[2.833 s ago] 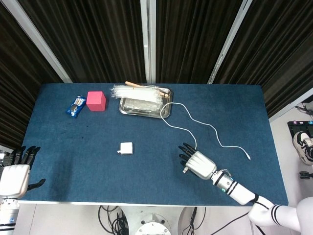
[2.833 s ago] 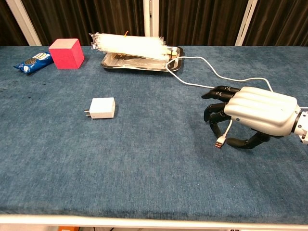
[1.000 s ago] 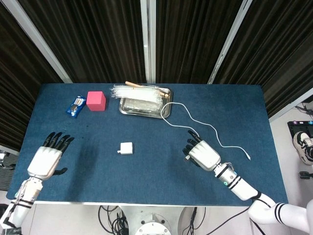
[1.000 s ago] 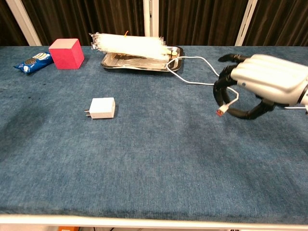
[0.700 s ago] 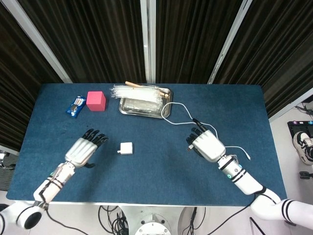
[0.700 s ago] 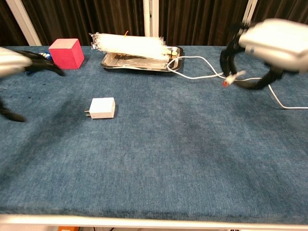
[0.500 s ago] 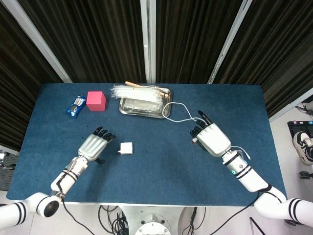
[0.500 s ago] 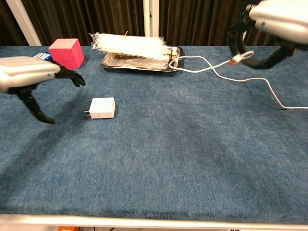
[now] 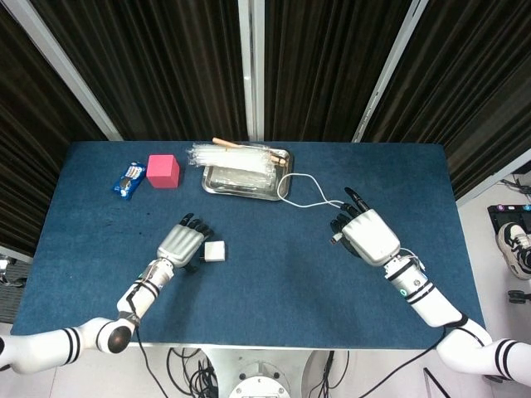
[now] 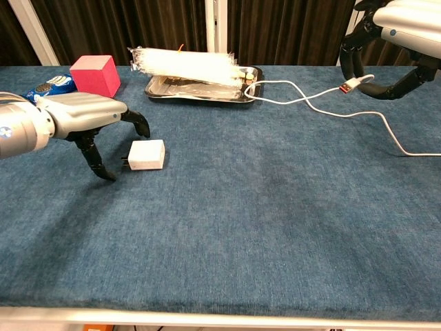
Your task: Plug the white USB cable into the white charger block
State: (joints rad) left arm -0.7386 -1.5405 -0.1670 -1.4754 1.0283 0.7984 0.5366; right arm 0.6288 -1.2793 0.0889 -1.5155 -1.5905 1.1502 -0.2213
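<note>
while clear plastic packets [image 9: 236, 156] overfill the steel tray [image 9: 216, 186], cable [image 10: 306, 102] trails out.

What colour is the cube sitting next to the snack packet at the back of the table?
Pink. The cube shows best in the chest view.

On the blue table [image 9: 274, 282] I count one white charger block [image 9: 215, 251], one white USB cable [image 10: 324, 110], one pink cube [image 9: 163, 171], one blue snack packet [image 9: 128, 180] and one metal tray [image 10: 165, 88]. One clear wrapped bundle [image 10: 185, 65] lies across the tray, with one wooden stick [image 9: 226, 143] behind it. Two robot hands are over the table: one left hand [image 9: 182, 243], one right hand [image 9: 368, 235]
</note>
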